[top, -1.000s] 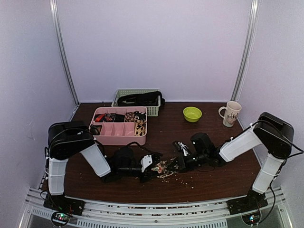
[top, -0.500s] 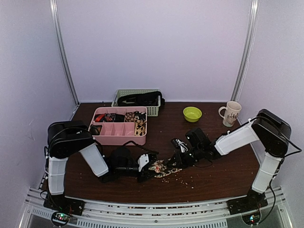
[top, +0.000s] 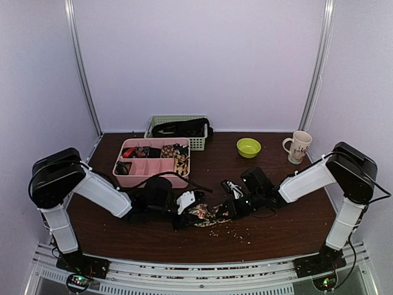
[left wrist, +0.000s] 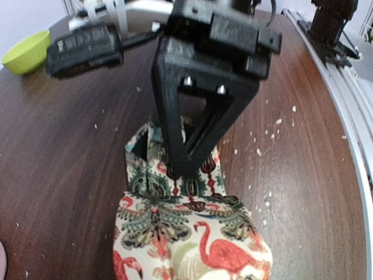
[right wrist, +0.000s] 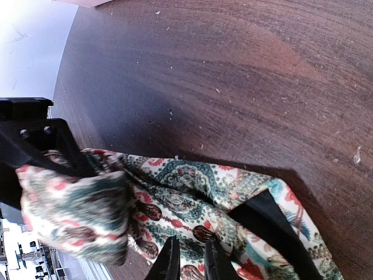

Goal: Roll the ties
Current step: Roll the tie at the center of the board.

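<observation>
One tie (top: 209,214), cream with teal paisley and red flamingo print, lies on the brown table between my two grippers. My left gripper (top: 186,209) holds its rolled end; that roll (left wrist: 192,245) fills the bottom of the left wrist view and hides my own fingers. My right gripper (top: 232,208) has its fingertips almost together on the flat part of the tie (right wrist: 192,192), with the black lining showing to the right. In the left wrist view the right gripper (left wrist: 195,105) presses down just beyond the roll. In the right wrist view the left gripper (right wrist: 35,140) is shut on the roll.
A pink divided tray (top: 153,179) with rolled ties stands behind the left gripper. A pale basket (top: 198,145) of dark things is at the back. A green bowl (top: 249,147) and a mug (top: 299,147) are at the back right. Crumbs (top: 239,232) dot the table.
The left arm's upper part has swung out to the left and lower. The right gripper has moved left toward the left gripper. The tie between them is more gathered.
</observation>
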